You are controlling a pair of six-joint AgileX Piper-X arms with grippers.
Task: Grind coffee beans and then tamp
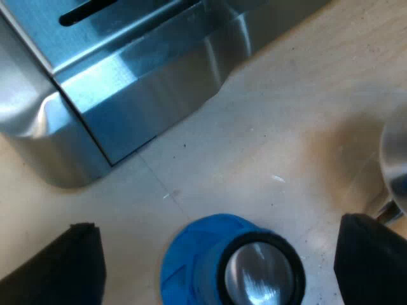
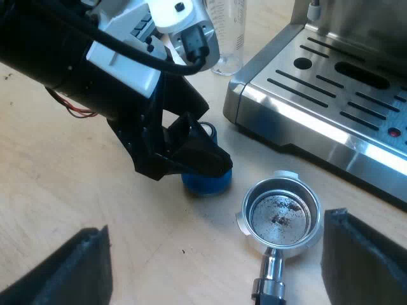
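A blue tamper (image 1: 191, 264) with a shiny metal top stands on the wooden table, between the spread fingers of my left gripper (image 1: 219, 254), which is open and not touching it. From the right wrist, the left gripper (image 2: 198, 166) hangs low over the blue tamper (image 2: 205, 182). The metal holder (image 2: 280, 216) lies loose on the table close to the tamper, its basket up with a few dark grounds inside and its handle pointing toward my right gripper (image 2: 213, 254). That gripper is open above the holder and holds nothing.
The espresso machine's steel drip tray (image 2: 331, 82) stands close by the holder, and its base corner (image 1: 127, 95) is near the tamper. A measuring glass (image 2: 229, 32) stands on the table beside the machine. The holder's rim (image 1: 395, 162) edges in past the left gripper.
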